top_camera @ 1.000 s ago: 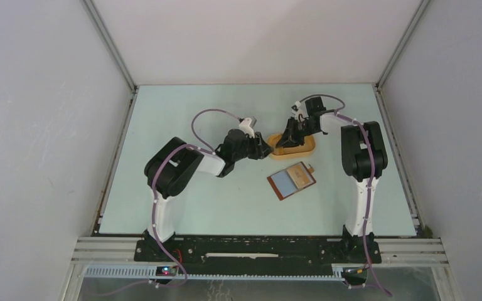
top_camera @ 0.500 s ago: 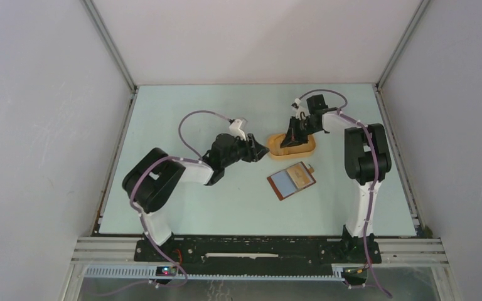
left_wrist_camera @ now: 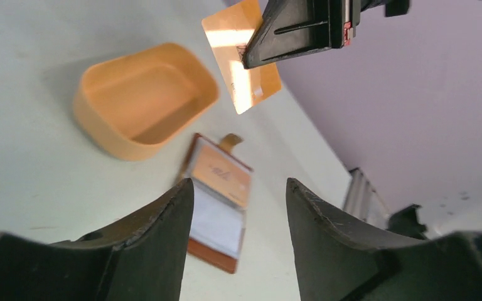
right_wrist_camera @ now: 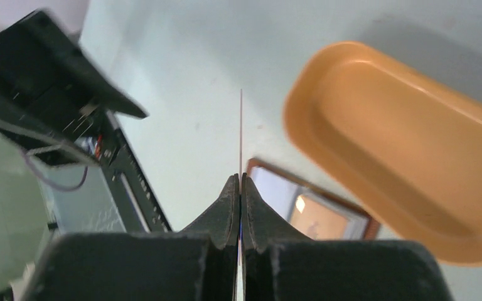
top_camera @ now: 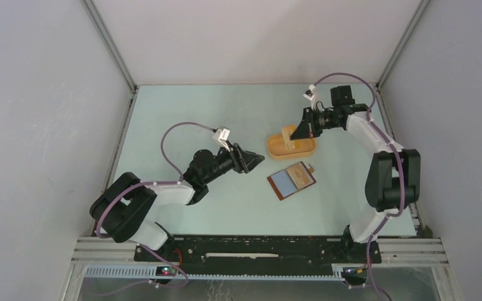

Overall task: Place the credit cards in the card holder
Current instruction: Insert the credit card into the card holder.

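Note:
The card holder [top_camera: 292, 180] lies open on the table below the tray, showing a pale bluish card on one side and a tan panel on the other; it also shows in the left wrist view [left_wrist_camera: 216, 200] and the right wrist view [right_wrist_camera: 301, 204]. My right gripper [top_camera: 299, 132] hangs above the tray, shut on one of the credit cards [left_wrist_camera: 241, 56], which looks orange-tinted there and is seen as a thin edge [right_wrist_camera: 241, 138] between the pads. My left gripper [top_camera: 257, 158] is open and holds nothing, left of the card holder, pointing at it [left_wrist_camera: 238, 183].
An orange-yellow oval tray [top_camera: 307, 149] stands behind the card holder, with nothing visible inside it [left_wrist_camera: 100, 125]. Grey walls close the table at the back and both sides. The black base rail [top_camera: 257, 248] runs along the near edge.
My right gripper shut on a card and rose from the tray toward the back right. My left arm drew back to the near left, its jaws widening.

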